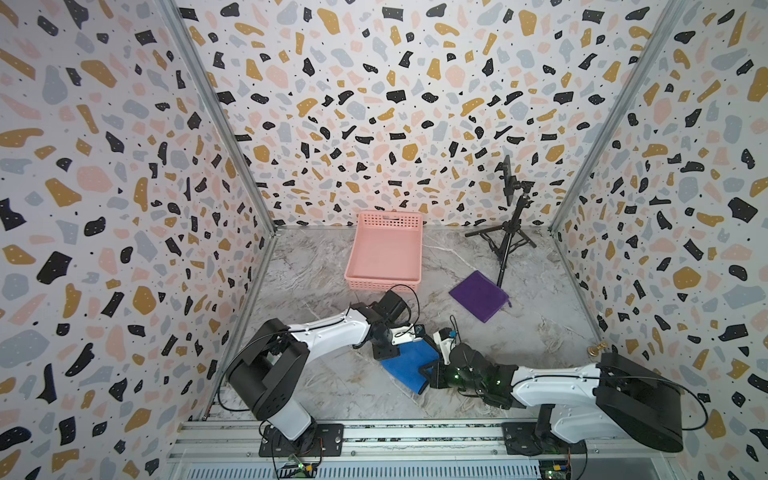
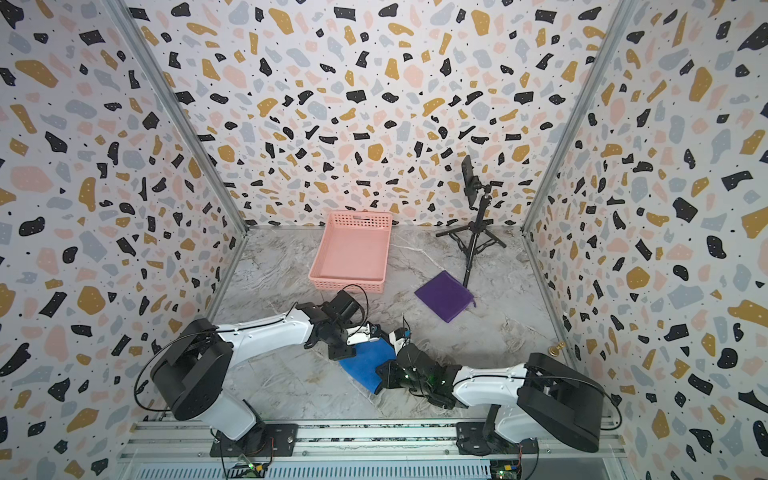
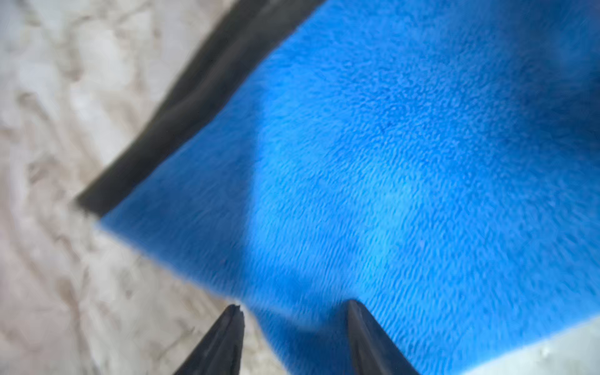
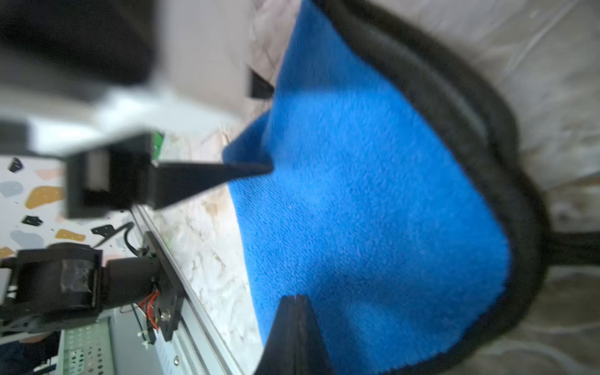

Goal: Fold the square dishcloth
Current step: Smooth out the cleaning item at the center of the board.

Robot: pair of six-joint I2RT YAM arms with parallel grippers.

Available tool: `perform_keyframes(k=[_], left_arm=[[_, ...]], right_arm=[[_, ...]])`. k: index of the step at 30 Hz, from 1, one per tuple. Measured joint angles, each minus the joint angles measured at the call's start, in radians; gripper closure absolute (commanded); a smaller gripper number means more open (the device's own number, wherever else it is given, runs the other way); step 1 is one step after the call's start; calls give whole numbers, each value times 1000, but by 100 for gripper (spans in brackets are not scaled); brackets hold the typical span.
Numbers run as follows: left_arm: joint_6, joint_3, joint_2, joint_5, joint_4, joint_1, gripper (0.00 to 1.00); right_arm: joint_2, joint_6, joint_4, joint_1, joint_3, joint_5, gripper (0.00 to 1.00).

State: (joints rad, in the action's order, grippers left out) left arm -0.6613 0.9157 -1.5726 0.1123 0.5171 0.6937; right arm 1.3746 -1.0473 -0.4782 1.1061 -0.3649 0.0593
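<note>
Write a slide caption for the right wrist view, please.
Right gripper shut on an edge of the blue dishcloth; left gripper at its corner, above the marble table.

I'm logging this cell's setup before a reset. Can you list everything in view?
dishcloth: one, blue with a dark edge, near middle of the table, between the grippers
purple cloth: one, purple, flat, right of the basket
basket: one, pink, far middle, by the back wall
tripod: one, black, far right, dark device on top
small object: one, brass-coloured, by the right wall
table: one, grey marble
walls: three, terrazzo print
left arm: one, white and black, near rail
right arm: one, white and black, near rail
left gripper: one, black, open across the dishcloth's edge
right gripper: one, black, shut on the dishcloth
</note>
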Motion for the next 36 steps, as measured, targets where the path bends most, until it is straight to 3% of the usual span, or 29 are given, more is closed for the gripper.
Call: perform_keyframes(k=[3,6,13,18,26,36], left_arm=[[10,1,78,37,19,-60,41],[20,8,160,80,51,-150,40],[26,18,301,158,126,-368,38],[34,18,354,216,172,-466,37],[45,18,369,274,220,-565,37],[45,3,388,294,225,-582,37]], right_arm=[[108,-4,-45,9,-3,11,100],[122,-3,-66,9,-12,6,99],[-64,69,201,98,-109,-70,93],[-37,130,250,108,-236,-91,94],[204,136,138,78,-196,-62,94],[106,197,209,24,-276,16,87]])
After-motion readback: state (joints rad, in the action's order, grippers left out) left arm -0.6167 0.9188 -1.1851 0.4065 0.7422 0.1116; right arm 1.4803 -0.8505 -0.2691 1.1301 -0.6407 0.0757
